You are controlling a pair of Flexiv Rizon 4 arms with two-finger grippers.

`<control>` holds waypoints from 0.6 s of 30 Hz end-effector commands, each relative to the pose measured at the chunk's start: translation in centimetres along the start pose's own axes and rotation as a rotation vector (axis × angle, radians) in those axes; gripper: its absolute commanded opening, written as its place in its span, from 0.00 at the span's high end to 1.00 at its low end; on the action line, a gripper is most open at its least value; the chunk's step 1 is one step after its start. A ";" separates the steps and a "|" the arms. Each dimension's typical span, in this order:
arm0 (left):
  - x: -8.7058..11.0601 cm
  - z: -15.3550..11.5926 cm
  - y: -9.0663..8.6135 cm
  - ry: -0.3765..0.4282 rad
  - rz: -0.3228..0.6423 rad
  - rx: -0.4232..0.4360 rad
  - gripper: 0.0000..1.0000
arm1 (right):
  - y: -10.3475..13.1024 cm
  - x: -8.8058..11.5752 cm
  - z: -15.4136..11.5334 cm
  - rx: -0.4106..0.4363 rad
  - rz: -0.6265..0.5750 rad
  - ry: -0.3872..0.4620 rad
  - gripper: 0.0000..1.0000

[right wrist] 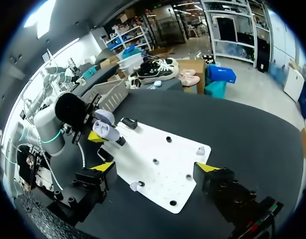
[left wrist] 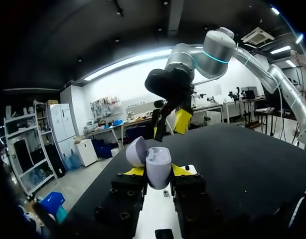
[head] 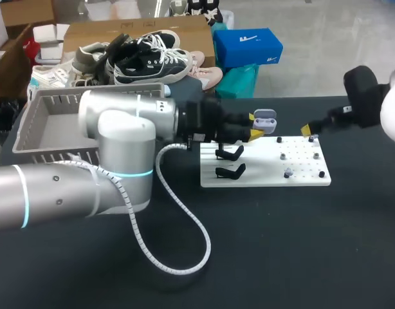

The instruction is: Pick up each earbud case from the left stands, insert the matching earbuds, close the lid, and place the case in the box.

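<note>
An open lavender earbud case [head: 266, 118] is held above the far edge of the white board [head: 265, 177]. My left gripper [head: 254, 125] is shut on it. In the left wrist view the case [left wrist: 158, 168] stands upright between the yellow tips, its lid [left wrist: 136, 151] swung back. My right gripper [right wrist: 156, 167] hangs wide open over the board [right wrist: 158, 149], holding nothing. Small pale earbuds [right wrist: 136, 186] [right wrist: 200, 150] sit on the board under it. In the head view the right gripper [head: 309, 132] is at the board's far right corner.
Two black stands [head: 229, 153] [head: 231, 170] occupy the board's left end, both bare. A grey basket [head: 49, 125] sits at the table's far left, partly behind my left arm. A white cable [head: 184, 232] loops over the dark tabletop in front.
</note>
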State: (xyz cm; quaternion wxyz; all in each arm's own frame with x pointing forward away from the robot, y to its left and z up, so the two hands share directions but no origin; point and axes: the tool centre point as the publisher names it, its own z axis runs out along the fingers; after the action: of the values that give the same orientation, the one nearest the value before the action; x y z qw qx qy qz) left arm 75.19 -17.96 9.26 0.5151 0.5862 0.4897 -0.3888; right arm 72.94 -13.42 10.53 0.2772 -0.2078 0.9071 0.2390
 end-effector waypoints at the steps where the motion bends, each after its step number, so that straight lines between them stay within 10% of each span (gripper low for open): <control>1: 0.4 0.2 0.1 -0.024 0.009 -0.011 1.00 | -0.1 0.3 -0.4 0.026 0.003 0.006 0.00; 18: 0.9 -0.3 0.9 -0.056 -0.058 -0.010 1.00 | -2.5 0.2 -0.7 0.100 -0.022 0.062 0.00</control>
State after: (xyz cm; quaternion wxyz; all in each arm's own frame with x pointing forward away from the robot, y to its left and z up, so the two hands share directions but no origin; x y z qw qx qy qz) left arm 76.14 -17.39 8.75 0.5187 0.5584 0.4951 -0.4170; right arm 73.50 -15.80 9.76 0.2703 -0.2108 0.9168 0.2047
